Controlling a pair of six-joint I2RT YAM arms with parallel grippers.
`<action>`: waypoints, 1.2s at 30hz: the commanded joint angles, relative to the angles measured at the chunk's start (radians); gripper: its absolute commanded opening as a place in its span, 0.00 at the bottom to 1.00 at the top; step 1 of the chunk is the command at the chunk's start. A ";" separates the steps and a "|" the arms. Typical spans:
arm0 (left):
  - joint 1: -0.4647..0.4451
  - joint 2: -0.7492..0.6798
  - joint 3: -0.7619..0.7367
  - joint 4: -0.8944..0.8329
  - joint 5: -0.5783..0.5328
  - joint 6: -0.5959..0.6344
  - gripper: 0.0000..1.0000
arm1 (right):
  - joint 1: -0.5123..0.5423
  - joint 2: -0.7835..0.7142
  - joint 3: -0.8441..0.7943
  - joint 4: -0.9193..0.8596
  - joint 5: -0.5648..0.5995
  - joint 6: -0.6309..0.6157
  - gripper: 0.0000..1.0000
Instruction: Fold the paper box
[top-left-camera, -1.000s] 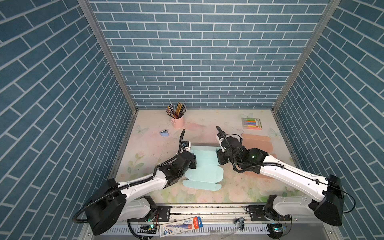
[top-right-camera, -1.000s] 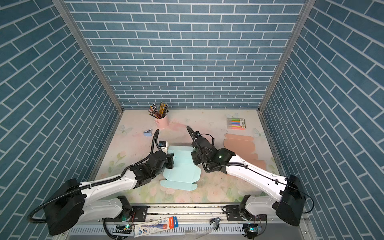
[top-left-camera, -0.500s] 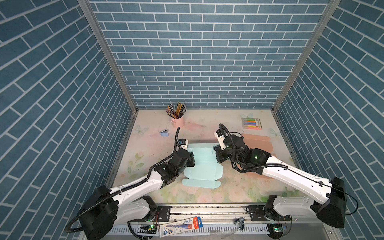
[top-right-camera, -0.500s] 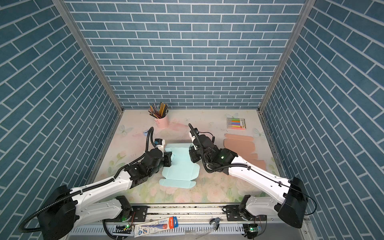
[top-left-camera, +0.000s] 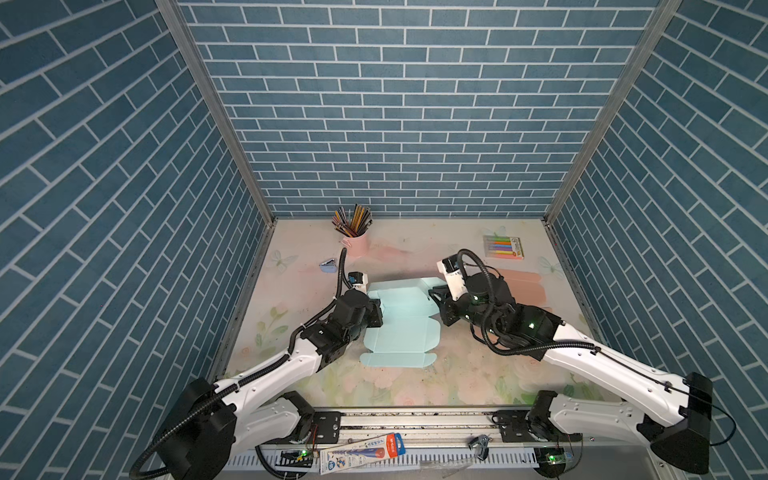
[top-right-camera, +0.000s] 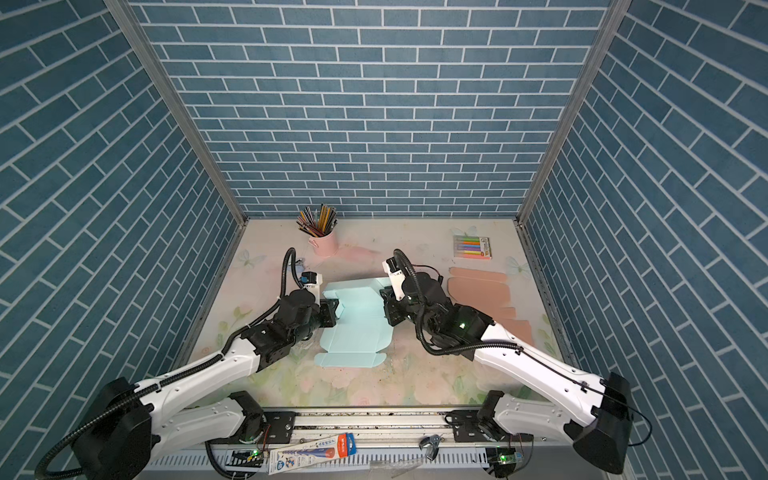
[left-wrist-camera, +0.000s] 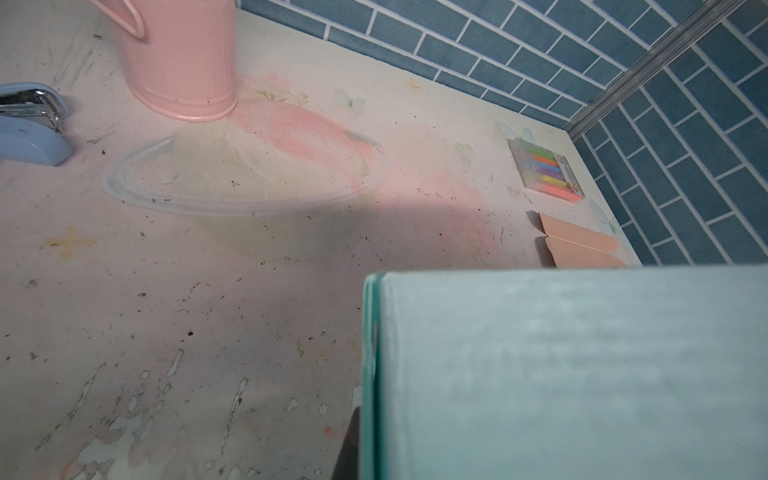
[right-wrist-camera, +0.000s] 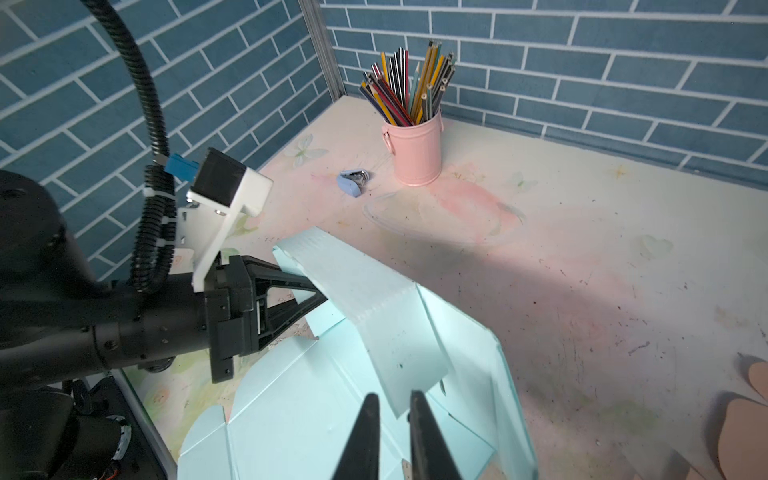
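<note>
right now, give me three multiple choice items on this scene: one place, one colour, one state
1. The stapler lies: A at the far right; B near the pink pencil cup; C at the front centre.
2. The paper box is: A light blue; B green; C black.
3. The left pincer is: A wide open; B hidden from every view; C shut on a raised flap of the box.
B, it lies just left of the cup; A, both top views show it; C, the right wrist view shows the pinch.
</note>
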 joint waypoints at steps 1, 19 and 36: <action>0.026 -0.024 -0.017 0.030 0.048 -0.029 0.07 | -0.013 -0.048 -0.014 0.044 -0.034 -0.011 0.27; 0.184 -0.119 -0.035 0.079 0.296 -0.110 0.07 | -0.225 -0.385 -0.374 0.335 -0.283 0.102 0.67; 0.201 -0.142 0.000 0.116 0.428 -0.125 0.08 | -0.225 -0.306 -0.469 0.661 -0.393 0.111 0.64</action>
